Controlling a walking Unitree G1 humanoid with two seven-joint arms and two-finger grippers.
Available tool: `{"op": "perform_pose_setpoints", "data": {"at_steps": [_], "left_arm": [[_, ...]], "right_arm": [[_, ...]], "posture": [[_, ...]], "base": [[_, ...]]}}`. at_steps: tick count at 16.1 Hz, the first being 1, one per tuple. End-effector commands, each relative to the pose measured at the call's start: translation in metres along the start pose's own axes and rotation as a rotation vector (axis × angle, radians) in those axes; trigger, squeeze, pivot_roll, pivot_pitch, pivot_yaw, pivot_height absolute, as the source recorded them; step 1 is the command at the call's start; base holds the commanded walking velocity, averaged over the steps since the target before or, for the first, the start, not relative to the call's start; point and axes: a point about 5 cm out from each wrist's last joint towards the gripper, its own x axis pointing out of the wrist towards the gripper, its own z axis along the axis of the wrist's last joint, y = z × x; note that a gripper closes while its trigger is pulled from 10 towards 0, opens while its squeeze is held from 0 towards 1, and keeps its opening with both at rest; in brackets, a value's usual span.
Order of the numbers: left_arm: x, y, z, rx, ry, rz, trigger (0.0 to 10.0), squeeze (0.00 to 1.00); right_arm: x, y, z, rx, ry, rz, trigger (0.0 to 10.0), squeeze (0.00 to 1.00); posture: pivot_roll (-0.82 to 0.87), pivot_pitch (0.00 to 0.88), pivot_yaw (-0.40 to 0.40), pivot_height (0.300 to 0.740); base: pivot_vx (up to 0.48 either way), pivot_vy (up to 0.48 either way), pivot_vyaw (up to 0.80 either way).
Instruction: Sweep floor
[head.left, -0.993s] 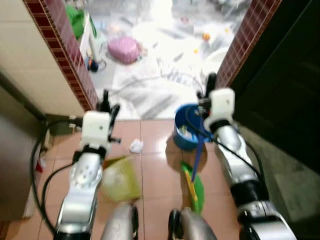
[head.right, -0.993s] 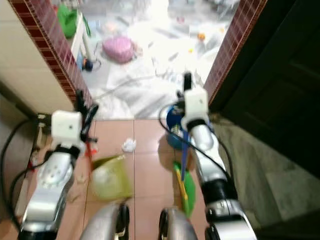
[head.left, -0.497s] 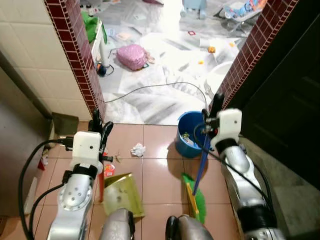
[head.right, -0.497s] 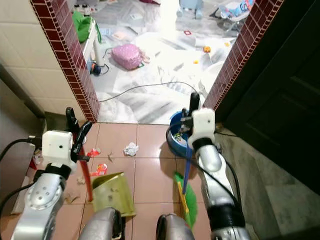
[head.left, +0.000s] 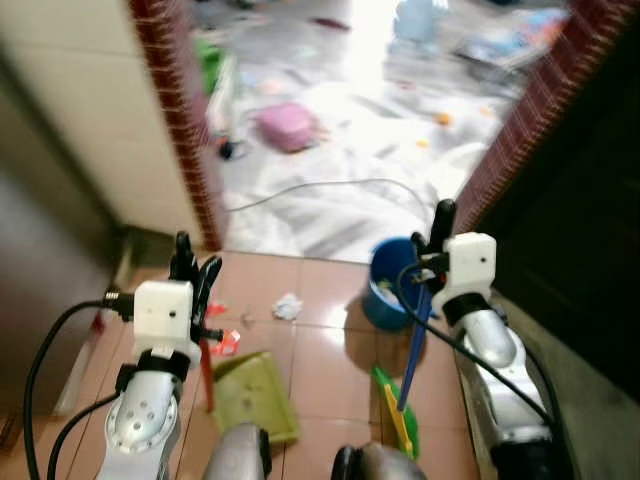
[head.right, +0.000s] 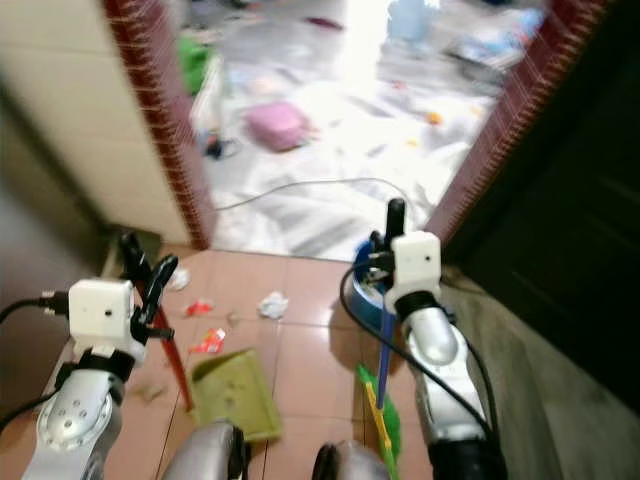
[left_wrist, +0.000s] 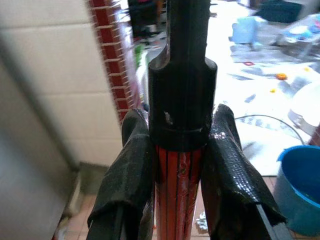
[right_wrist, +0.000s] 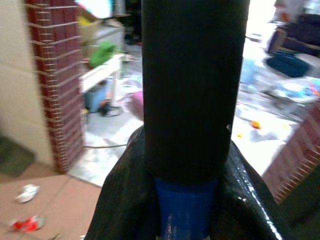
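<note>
Nearest the robot's feet, the green dustpan (head.left: 252, 398) lies flat on the tiled floor (head.left: 320, 340), with its red handle (head.right: 170, 345) rising to the left gripper (head.right: 147, 275), whose fingers (left_wrist: 131, 170) are clamped on the shaft. Beside it to the right, the green broom head (head.left: 402, 425) rests on the tiles, and its blue handle (head.left: 412, 345) slants up and away to the right gripper (head.left: 437, 235), closed around the black grip above the blue shaft, as the right wrist view shows. Between and beyond the two tools lies the litter to be swept: red scraps (head.right: 205, 340) just ahead of the pan's far edge, then a crumpled white paper (head.left: 288, 306) farther out, left of the blue bucket (head.left: 385, 300). The governing relation is that the debris lies ahead and to the left of the broom head, roughly on the pan's side, so a stroke would probably draw back and leftward toward the pan's mouth; the broom arm is nearer the bucket, the pan arm nearer the scraps. Past the brick doorway (head.left: 185, 150), a paler, cluttered floor is blurred.
</note>
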Motion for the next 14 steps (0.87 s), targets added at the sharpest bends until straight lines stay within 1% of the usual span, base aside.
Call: {"op": "perform_pose_setpoints", "data": {"at_steps": [1,4,7,9,11,14], "left_arm": [[0.000,0.001,0.006,0.018,-0.029,0.014,10.0,0.00],[0.004,0.005,0.008,-0.007,-0.024,0.027,10.0,0.00],[0.007,0.001,0.010,-0.013,-0.026,0.018,10.0,0.00],[0.010,0.000,0.013,-0.012,-0.036,0.010,10.0,0.00],[0.014,0.002,0.015,-0.006,-0.043,0.018,10.0,0.00],[0.016,0.003,0.017,-0.002,-0.048,0.028,10.0,0.00]], "right_arm": [[0.000,0.002,0.004,-0.004,-0.017,0.006,10.0,0.00],[0.006,0.000,0.009,-0.010,-0.024,0.008,10.0,0.00],[0.016,-0.004,0.014,-0.024,-0.040,-0.006,10.0,0.00],[0.021,-0.002,0.018,-0.028,-0.056,-0.005,10.0,0.00],[0.025,0.000,0.019,-0.027,-0.063,-0.003,10.0,0.00],[0.032,0.003,0.021,-0.025,-0.075,0.007,10.0,0.00]], "posture": [[0.05,0.032,-0.038,0.740],[0.04,0.045,-0.035,0.740],[0.03,0.043,-0.027,0.740],[0.04,0.043,-0.023,0.740],[0.04,0.044,-0.021,0.740],[0.06,0.037,-0.022,0.740]], "base": [[0.000,0.000,0.80],[0.000,0.000,0.80],[0.000,0.000,0.80],[0.000,0.000,0.80],[0.000,0.000,0.80],[0.000,0.000,0.80]]}}
